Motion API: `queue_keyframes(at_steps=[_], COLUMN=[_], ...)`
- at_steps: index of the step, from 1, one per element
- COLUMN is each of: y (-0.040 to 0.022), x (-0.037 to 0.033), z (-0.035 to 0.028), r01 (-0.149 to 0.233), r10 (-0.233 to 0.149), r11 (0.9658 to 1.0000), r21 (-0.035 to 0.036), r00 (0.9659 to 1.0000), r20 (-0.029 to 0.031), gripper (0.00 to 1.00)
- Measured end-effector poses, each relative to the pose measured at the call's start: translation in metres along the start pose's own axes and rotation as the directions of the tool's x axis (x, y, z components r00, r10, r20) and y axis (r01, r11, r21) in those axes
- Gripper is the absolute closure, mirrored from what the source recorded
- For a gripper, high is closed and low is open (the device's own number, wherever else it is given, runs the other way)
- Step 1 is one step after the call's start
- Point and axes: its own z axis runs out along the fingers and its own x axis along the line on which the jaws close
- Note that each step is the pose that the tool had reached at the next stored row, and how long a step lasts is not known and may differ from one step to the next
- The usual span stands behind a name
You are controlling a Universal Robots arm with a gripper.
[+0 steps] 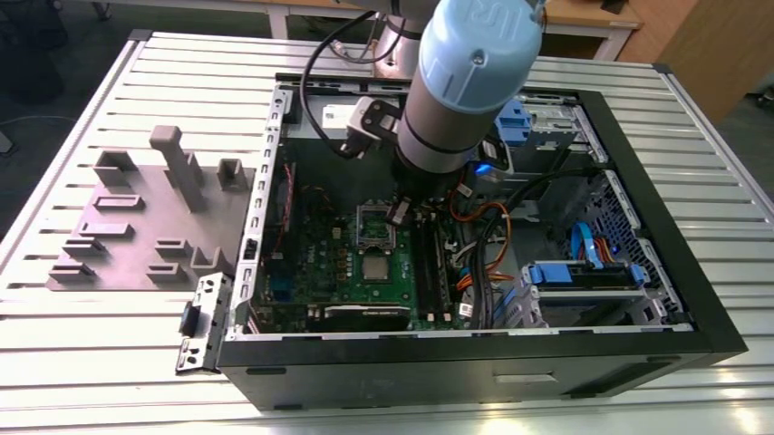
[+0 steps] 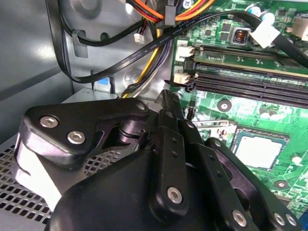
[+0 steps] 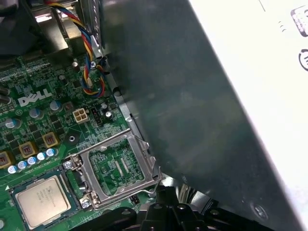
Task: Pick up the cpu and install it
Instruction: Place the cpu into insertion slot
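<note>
The cpu [image 3: 42, 199] is a small silver-grey square lying flat in its socket on the green motherboard [image 3: 29, 125]. In the second wrist view the cpu [image 2: 257, 150] lies apart from my gripper [image 2: 169, 96], whose black linkages converge to a shut tip with nothing seen in it. The socket's metal frame [image 3: 113, 168] stands swung open beside the chip, and my gripper [image 3: 163, 216] sits just past that frame's edge. In the exterior view the cpu [image 1: 376, 267] lies below the open frame [image 1: 377, 225], and my gripper [image 1: 403, 215] hangs right beside the frame, under the arm.
The black computer case [image 1: 677, 272] walls in the motherboard. Black, orange and yellow cables [image 2: 144, 43] run close to the gripper. Memory slots [image 2: 250, 82] lie beside the socket. A grey fixture plate with blocks [image 1: 145, 217] sits on the slatted table at the exterior view's left.
</note>
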Motion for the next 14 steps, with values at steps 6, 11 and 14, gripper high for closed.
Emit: queue_keyframes(at_steps=[6, 11, 14], y=[0.0009, 0.0016, 0.0020], x=[-0.0002, -0.0003, -0.0007], z=[-0.0018, -0.0036, -0.0050], r01=[-0.001, -0.001, -0.002], r10=[0.001, 0.001, 0.002], r11=[1.0000, 1.0000, 1.0000], r21=[0.0000, 0.0004, 0.0003], r00=[1.0000, 1.0000, 1.0000], r20=[-0.0041, -0.0080, -0.0098], gripper=[0.89, 0.89, 0.89])
